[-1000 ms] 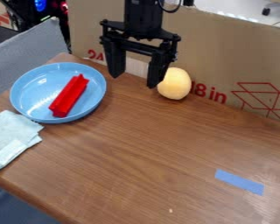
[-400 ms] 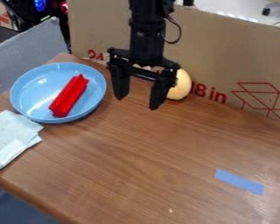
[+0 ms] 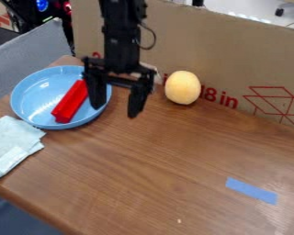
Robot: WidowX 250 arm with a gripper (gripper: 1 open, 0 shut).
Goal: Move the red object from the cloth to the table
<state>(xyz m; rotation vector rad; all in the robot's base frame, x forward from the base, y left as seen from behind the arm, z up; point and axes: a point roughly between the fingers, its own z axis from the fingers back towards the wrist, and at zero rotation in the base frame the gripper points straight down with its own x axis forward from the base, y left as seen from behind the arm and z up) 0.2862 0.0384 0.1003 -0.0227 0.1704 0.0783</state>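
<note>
Hovering with gripper spread at the plate's rim

We see our gripper (image 3: 118, 95) spread wide (pointing down) over the blue plate (image 3: 33, 93). The red object (image 3: 73, 99) lies on that plate, cloth (image 3: 11, 144) beside it on the counter (image 3: 175, 174).

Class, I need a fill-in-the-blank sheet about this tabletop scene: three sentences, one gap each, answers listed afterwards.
1. The red object lies in the light-blue ____.
2. The pincer hangs with its jaws ____.
3. The strip of tape on the table is ____ in colour.
Missing words: plate; open; blue.
</note>
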